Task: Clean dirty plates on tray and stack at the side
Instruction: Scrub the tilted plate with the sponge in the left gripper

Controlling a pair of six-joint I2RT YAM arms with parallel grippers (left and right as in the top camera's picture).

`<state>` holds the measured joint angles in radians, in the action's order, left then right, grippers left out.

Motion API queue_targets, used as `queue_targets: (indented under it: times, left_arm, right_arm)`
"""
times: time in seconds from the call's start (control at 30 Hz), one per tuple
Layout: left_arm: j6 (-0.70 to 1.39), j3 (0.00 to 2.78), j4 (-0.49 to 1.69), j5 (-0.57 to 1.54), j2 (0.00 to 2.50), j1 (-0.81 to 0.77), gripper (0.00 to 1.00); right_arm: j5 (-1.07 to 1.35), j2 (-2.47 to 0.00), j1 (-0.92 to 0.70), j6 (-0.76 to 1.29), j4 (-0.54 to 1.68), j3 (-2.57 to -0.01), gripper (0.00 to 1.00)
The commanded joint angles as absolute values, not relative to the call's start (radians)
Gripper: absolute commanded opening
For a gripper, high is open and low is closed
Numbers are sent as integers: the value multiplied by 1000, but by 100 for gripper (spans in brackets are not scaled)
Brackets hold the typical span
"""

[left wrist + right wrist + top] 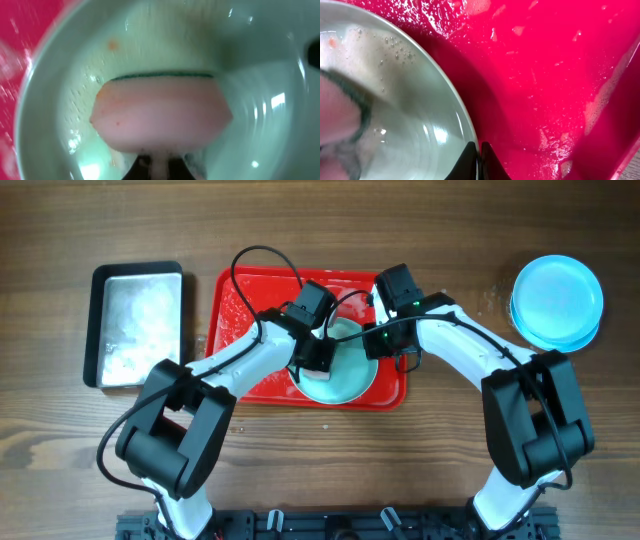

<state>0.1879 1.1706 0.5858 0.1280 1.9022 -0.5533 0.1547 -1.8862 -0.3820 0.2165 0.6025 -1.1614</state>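
Observation:
One pale blue plate [345, 378] lies at the right of the red tray [237, 300]. My left gripper [314, 358] is shut on a pink sponge [162, 117] with a green scouring edge, pressed flat on the plate's wet inside [260, 110]. A small orange smear [113, 45] shows near the plate's rim. My right gripper [479, 160] is shut on the plate's rim [455, 107], at the plate's right edge [378, 340]. The tray floor [545, 65] is wet and soapy. Two stacked clean blue plates [557, 300] rest on the table at the far right.
A black-rimmed silver metal pan [138, 323] stands left of the tray. Cables run over the tray from both arms. Wooden table [60, 430] surrounds everything.

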Motion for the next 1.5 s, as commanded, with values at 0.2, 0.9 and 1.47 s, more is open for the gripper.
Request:
queue_targets:
  times: [0.2, 0.9, 1.47]
  left_arm:
    - [406, 1159, 425, -164, 1980, -422, 4]
    - [203, 1288, 538, 390, 2041, -338, 4]
    - [305, 1287, 656, 76, 2107, -465, 4]
  right_arm:
    - [126, -1893, -376, 210, 611, -1184, 4]
    - [111, -1893, -376, 193, 625, -1183, 4]
    - [111, -1893, -376, 186, 633, -1183, 4]
